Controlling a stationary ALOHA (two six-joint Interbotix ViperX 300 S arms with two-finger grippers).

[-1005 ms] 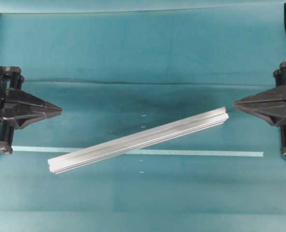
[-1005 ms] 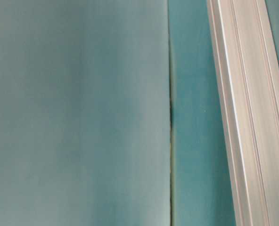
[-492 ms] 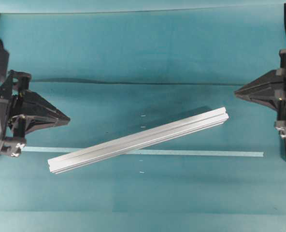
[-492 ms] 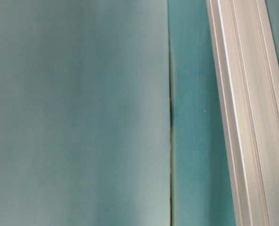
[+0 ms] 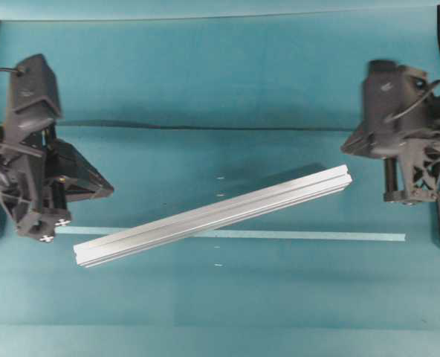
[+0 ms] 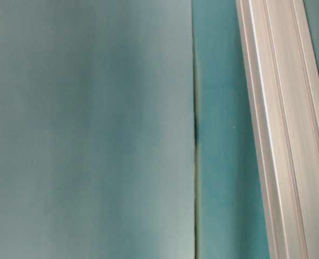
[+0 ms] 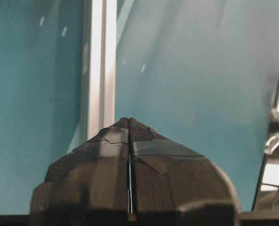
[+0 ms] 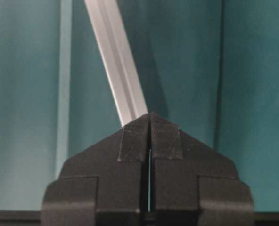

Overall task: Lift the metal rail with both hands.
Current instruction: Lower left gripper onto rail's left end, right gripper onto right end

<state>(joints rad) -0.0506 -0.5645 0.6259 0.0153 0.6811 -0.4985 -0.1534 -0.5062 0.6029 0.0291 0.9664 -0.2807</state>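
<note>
Item: metal rail (image 5: 212, 216), grooved aluminium bar, lying flat and slantwise across the teal table (image 5: 205, 74), crossing a thin pale tape strip (image 5: 316, 236); untouched, not yet lifted. Left gripper (image 5: 108, 191): fingers pressed together, empty, near the rail's lower end. Right gripper (image 5: 346, 145): likewise closed, empty, beside the upper end. Each apparently stationed at its own end for a balanced two-point lift; jaws must part first

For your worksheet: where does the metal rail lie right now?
In the overhead view the metal rail lies diagonally across mid-table, crossing the thin pale tape strip, its ends apart from both tools.
</note>
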